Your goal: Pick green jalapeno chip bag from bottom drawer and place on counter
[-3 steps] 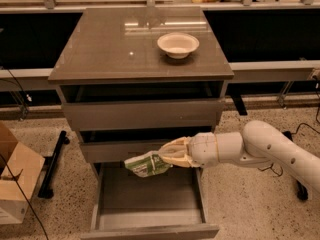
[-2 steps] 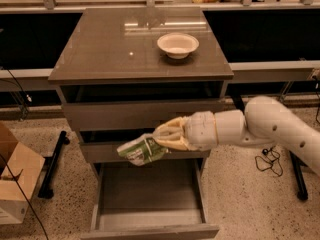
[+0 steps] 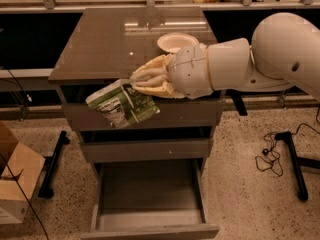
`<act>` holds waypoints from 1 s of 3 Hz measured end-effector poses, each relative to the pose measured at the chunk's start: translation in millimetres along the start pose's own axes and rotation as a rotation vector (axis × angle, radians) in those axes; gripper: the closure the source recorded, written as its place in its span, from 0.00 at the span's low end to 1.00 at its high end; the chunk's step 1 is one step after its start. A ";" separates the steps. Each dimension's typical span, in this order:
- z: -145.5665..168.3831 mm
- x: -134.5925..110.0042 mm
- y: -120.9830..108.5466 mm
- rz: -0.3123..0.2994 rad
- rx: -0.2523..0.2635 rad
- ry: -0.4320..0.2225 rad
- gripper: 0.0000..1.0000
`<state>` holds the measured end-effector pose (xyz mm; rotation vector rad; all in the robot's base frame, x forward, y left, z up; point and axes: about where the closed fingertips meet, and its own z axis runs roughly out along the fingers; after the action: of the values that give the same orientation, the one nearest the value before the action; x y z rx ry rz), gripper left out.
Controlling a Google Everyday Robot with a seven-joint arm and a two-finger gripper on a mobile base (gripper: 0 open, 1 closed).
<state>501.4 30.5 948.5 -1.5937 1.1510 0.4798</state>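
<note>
tool [image 3: 137, 81] grips green jalapeno chip bag [image 3: 122, 104] at counter [image 3: 100, 49] front edge; bottom drawer [image 3: 150, 219] open.

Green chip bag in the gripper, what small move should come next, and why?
Probably a short lift, so the bag clears the counter edge. The gripper holds the green jalapeno chip bag at the counter's front edge, and the bag hangs below the top surface, in front of the top drawer.
</note>
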 end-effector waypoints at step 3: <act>9.3 -39.5 -74.9 -0.194 -0.001 -0.008 1.00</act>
<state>549.9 53.8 1014.5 -1.6829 0.9786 0.3593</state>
